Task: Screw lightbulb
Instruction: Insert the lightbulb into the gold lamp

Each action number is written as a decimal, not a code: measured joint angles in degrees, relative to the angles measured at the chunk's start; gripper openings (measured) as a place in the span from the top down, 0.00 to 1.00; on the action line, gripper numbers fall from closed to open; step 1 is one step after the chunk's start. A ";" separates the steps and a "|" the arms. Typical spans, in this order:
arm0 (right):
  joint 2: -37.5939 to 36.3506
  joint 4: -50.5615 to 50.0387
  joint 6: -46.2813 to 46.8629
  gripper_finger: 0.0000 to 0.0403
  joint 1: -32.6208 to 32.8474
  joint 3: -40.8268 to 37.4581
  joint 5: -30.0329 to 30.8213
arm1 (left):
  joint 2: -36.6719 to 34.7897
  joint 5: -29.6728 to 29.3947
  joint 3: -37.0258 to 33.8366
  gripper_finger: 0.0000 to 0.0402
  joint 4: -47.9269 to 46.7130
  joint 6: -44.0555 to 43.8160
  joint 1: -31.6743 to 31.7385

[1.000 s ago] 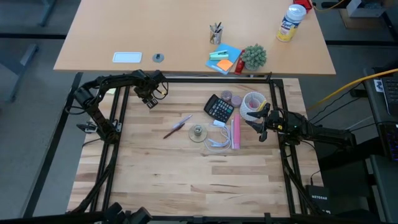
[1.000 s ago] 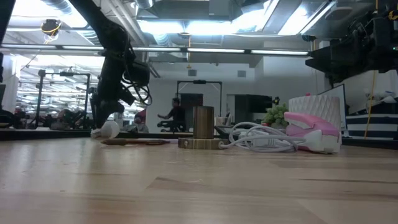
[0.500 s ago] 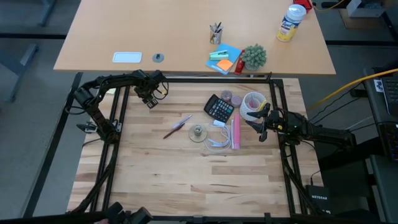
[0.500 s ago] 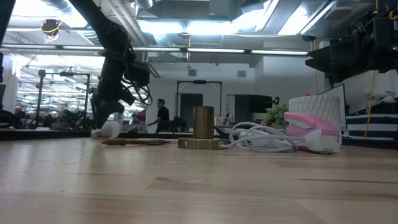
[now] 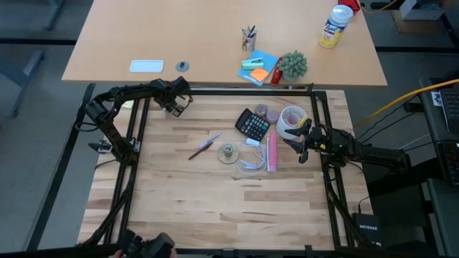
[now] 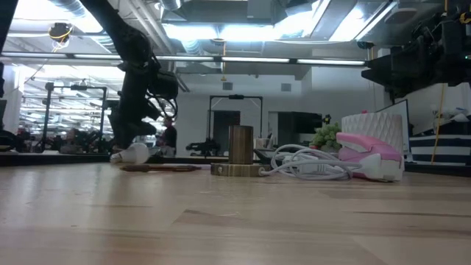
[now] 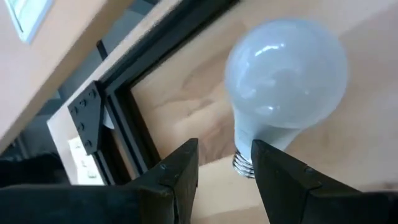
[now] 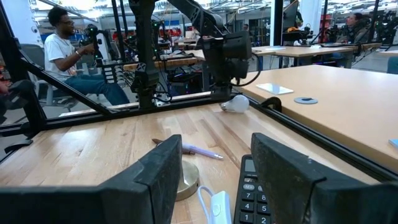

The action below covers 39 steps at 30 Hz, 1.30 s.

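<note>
Bulb point(image 7: 283, 84) lies on its side on the table point(image 5: 215, 193), upper left of the high view by the black frame point(image 5: 237, 91). Left gripper point(image 7: 222, 168) sits over its screw base, a finger on each side; whether they pinch it I cannot tell. Right gripper point(image 8: 208, 180) hangs at the right, fingers apart and empty, near the calculator point(image 5: 252, 125)
</note>
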 joint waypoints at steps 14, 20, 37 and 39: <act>0.01 -0.01 0.00 0.51 0.01 0.02 0.00 | 0.00 7.63 0.00 0.65 2.82 4.96 0.09; 0.01 -0.01 0.00 0.51 0.01 0.02 0.00 | 0.00 10.14 0.00 0.65 2.96 5.85 0.19; 0.01 -0.01 0.00 0.51 0.00 0.01 0.00 | 0.00 11.21 0.00 0.65 2.08 1.74 0.15; 0.01 -0.01 -0.01 0.51 0.00 0.01 -0.01 | 0.00 10.95 0.00 0.65 2.55 1.67 0.15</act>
